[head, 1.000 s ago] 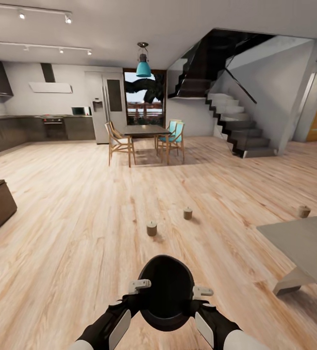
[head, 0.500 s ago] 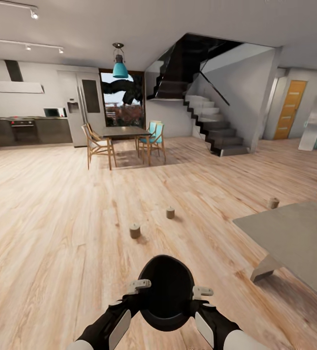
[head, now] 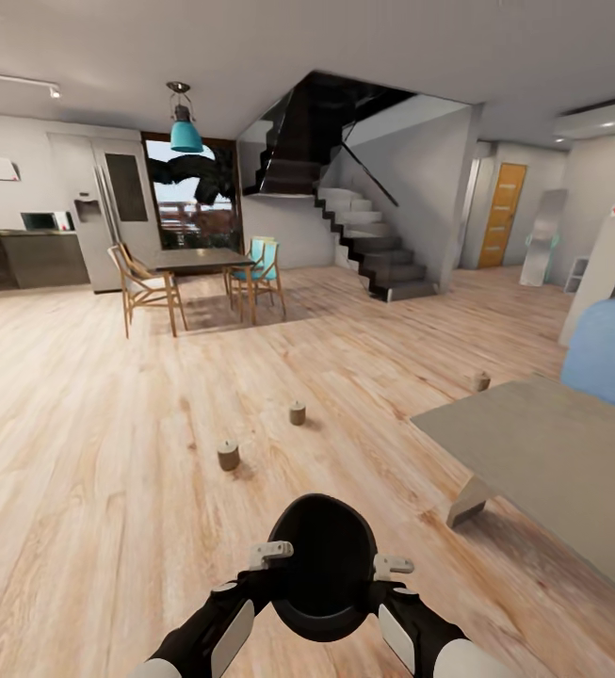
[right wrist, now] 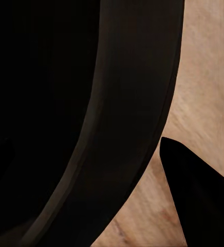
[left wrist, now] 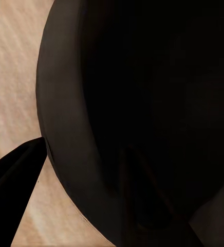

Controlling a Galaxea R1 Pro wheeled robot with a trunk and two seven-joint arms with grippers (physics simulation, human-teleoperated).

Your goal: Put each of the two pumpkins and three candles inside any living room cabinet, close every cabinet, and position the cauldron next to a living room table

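Observation:
I hold the black cauldron (head: 321,565) low in front of me over the wooden floor, mouth facing me. My left gripper (head: 271,554) and right gripper (head: 392,565) are each shut on its rim at opposite sides. In the wrist views the cauldron wall (left wrist: 143,77) (right wrist: 66,103) sits between the fingers (left wrist: 14,170) (right wrist: 199,195). Three candles stand upright on the floor ahead: one (head: 228,456) nearest, one (head: 297,412) behind it, one (head: 479,380) by the far corner of the grey table (head: 552,452) at my right. The pumpkins and the cabinet are out of view.
A blue sofa (head: 613,353) lies beyond the table at the far right. A dining table with chairs (head: 199,273) stands at the back left, stairs (head: 373,254) at the back middle. Open wooden floor (head: 90,452) stretches to my left and ahead.
The camera has swung to the right, so the whole scene has shifted left; the table now shows more fully and the sofa has come into view. The cauldron stays held in both grippers.

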